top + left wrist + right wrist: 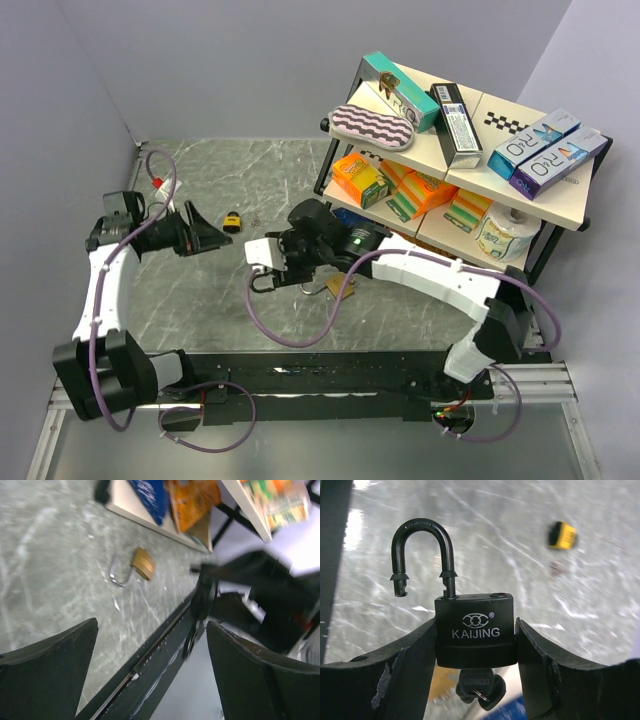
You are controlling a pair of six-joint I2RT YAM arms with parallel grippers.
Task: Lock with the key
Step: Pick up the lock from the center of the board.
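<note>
Grey marbled desk, lilac walls. The right wrist view shows the black padlock pinched in the right tool (shackle sprung, key beneath); the left tool gapes empty, its view showing a brass padlock.

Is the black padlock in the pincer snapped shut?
No, the black padlock has its shackle raised, one leg hanging free outside the body.
</note>
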